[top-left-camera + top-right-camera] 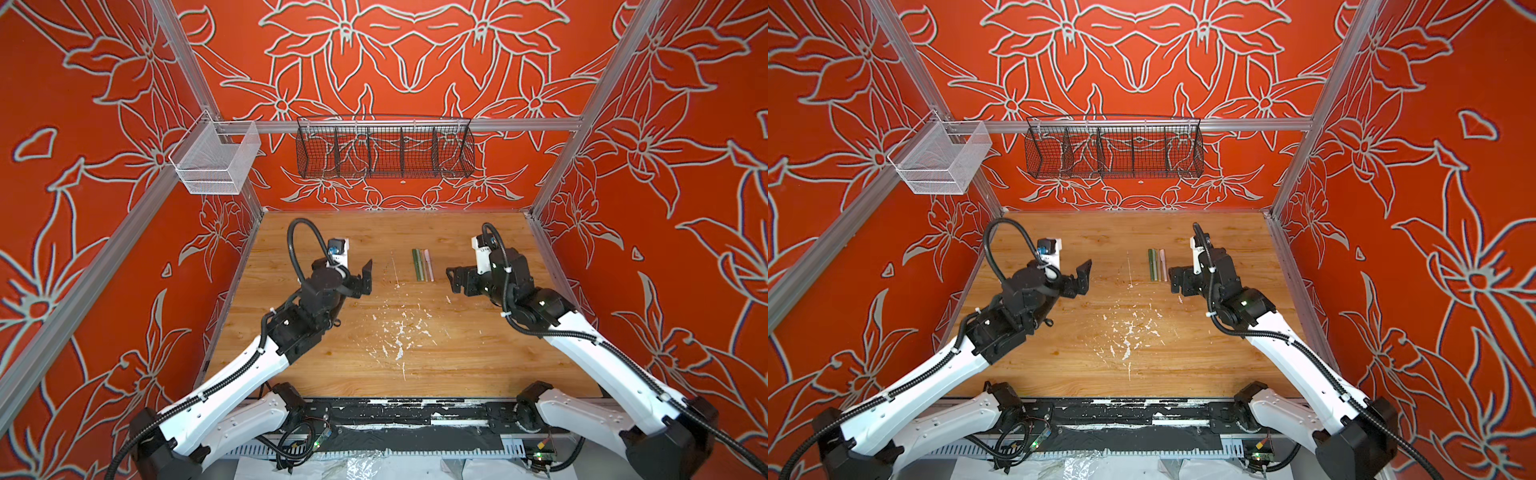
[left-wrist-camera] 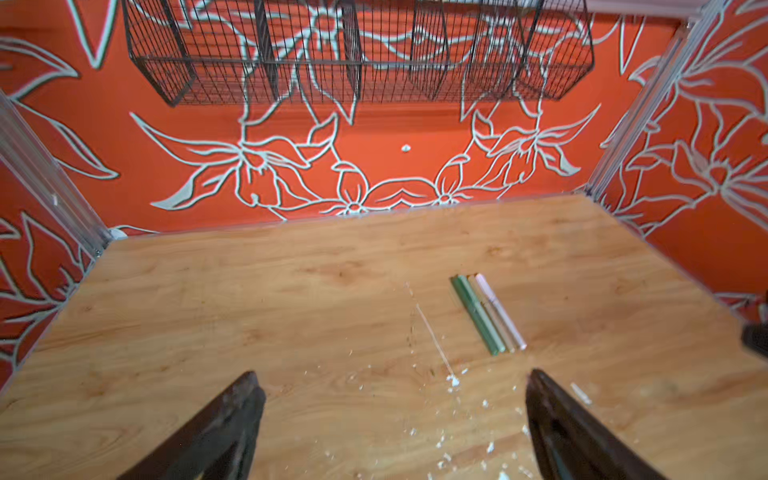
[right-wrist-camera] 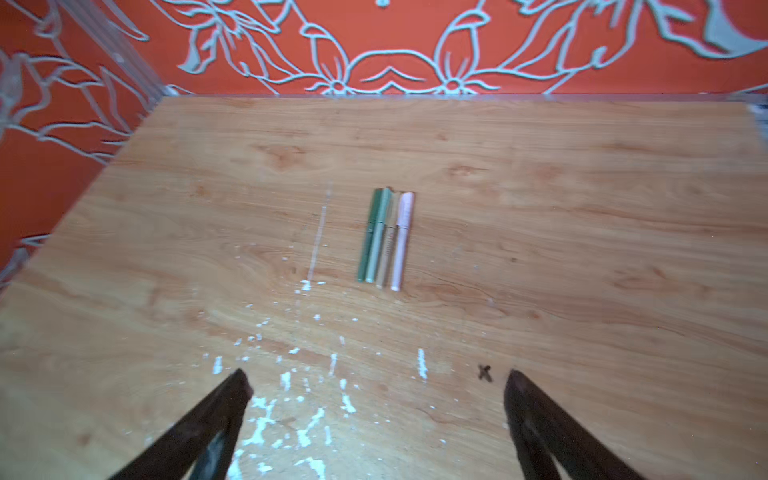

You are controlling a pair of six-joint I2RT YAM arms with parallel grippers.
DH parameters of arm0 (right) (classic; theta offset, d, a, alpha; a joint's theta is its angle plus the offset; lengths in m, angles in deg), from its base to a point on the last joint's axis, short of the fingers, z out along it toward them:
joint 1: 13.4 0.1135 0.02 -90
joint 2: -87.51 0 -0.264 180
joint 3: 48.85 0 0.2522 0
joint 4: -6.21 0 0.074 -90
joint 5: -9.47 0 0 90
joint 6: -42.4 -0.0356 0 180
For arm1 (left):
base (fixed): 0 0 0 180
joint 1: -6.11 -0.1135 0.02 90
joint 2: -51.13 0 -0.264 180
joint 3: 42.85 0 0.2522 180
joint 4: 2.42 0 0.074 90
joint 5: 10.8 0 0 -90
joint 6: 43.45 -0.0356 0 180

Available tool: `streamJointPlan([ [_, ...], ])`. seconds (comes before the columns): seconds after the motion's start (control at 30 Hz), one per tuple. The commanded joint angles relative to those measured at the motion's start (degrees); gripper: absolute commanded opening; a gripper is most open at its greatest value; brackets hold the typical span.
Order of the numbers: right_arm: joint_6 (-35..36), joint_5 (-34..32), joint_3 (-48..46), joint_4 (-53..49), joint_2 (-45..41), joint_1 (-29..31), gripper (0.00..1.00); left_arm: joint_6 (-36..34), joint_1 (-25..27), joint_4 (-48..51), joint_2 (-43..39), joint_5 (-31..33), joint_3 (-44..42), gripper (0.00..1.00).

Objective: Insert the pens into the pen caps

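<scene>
Starting at your left in both top views, a pale mesh basket (image 1: pixel 214 160) hangs on the frame rail and a dark wire basket (image 1: pixel 384 151) with dividers hangs on the back wall, both clear of the desk (image 1: pixel 478 357). Below them your left claw (image 1: pixel 365 279) hovers above the wood at about 9 o'clock from the pens (image 1: pixel 423 265). Its fingers (image 2: pixel 249 386) are spread wide apart and nothing sits between them. White paint flecks (image 1: pixel 399 332) scatter over the desk at roughly 6 o'clock from the pens. The pens lie flat just past the middle of the desk, four in a row with their sides touching, running along the 12-to-6 line. In the right wrist view you read them as dark green (image 3: pixel 368 241), light green (image 3: pixel 378 241), tan (image 3: pixel 387 249) and pale pink (image 3: pixel 402 237). The pen caps (image 3: pixel 405 210) sit on the 12 o'clock ends, the seam plainest on the pink one. Your right claw (image 1: pixel 453 281) hangs near the row at about 4 o'clock from it, touching none of the pens. Its fingers (image 3: pixel 237 386) also stand wide apart and hold nothing.
</scene>
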Motion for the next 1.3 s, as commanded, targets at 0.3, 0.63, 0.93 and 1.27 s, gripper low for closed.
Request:
streamJointPlan([
  [0.3,12.70,-10.38,-15.56,20.36,-5.19,0.02,0.97,-13.71,-6.71,-31.52,-8.07,17.95,-28.17,0.97],
  [0.63,16.00,-12.03,-19.25,25.35,-1.55,-3.33,0.98,-8.14,-25.73,-59.94,20.76,1.26,-34.36,0.97],
  [0.93,21.87,-7.64,-23.35,33.00,3.15,-12.77,0.97,-5.98,-35.88,-46.81,29.58,-19.71,-23.80,0.96],
  [1.27,20.94,-6.49,-34.05,70.61,20.49,-20.12,0.97,-4.29,-39.29,-44.90,30.01,-24.92,-22.48,0.96],
])
